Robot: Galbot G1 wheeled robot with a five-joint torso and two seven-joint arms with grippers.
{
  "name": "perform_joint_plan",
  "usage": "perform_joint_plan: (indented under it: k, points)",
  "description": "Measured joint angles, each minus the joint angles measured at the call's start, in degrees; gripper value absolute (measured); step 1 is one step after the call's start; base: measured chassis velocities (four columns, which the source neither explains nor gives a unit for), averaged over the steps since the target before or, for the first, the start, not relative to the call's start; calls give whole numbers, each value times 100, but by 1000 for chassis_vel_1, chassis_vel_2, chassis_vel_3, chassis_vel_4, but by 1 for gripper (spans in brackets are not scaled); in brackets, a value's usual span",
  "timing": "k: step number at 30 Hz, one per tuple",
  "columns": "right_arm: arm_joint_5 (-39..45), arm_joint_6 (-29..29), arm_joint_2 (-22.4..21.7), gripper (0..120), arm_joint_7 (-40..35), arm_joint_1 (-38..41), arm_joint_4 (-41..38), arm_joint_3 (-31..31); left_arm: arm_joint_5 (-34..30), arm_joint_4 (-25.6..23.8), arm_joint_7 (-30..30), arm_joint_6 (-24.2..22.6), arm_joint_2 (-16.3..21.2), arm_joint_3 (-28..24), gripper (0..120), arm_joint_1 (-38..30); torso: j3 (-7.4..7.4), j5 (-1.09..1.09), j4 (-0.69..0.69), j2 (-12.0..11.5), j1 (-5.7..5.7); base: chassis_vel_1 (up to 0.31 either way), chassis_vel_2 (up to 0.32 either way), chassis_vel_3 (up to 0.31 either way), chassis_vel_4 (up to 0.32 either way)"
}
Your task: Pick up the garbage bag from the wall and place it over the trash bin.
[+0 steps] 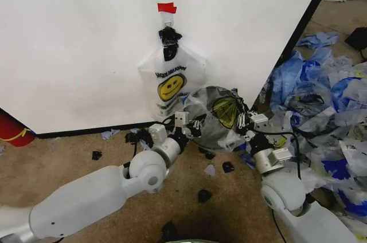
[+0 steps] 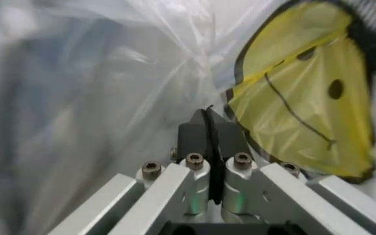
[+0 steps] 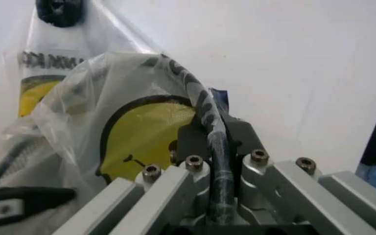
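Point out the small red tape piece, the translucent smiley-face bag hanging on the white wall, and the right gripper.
red tape piece [image 1: 167,7], head view, middle.
hanging smiley-face bag [image 1: 171,87], head view, yellow face.
right gripper [image 3: 215,133], right wrist view, between fingertips.

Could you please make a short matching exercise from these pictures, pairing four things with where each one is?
Things:
1. Red tape
2. Hanging bag
3. Blue bags
4. Held bag

Places:
A. Heaped on the floor to the robot's right
B. Pinched between the left gripper and the right gripper
C. On the wall, topmost, above the black knot
D. Against the wall, just below the tape

Pairs: 1-C, 2-D, 3-A, 4-B
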State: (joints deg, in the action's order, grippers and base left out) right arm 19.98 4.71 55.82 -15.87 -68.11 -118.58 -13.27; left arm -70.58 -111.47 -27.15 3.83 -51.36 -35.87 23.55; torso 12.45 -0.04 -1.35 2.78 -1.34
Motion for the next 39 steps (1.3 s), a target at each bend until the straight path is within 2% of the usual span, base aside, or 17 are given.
perform_joint_plan:
  k: [11, 21, 33, 39]
  points:
    - [-39, -35, -67, 0, 5, 73, -27, 215, 295, 824, -292, 22, -681, -427, 0, -401, 0, -1, 0, 0, 0, 0, 0, 0, 0]
    - [-44, -78, -110, 0, 6, 37, -107, 232, 391, 1241, -419, 3, -886, -668, 0, -643, 0, -1, 1, 0, 0, 0, 0, 0, 0]
    - [-77, -87, -104, 0, 47, -5, -136, 317, 456, 1899, -504, 36, -1429, -892, 0, -858, 0, -1, 0, 0, 0, 0, 0, 0, 0]
    - [-162, -82, -82, 0, 85, -148, -231, 365, 470, 2162, -563, 68, -1554, -906, 0, -915, 0, -2, 0, 0, 0, 0, 0, 0, 0]
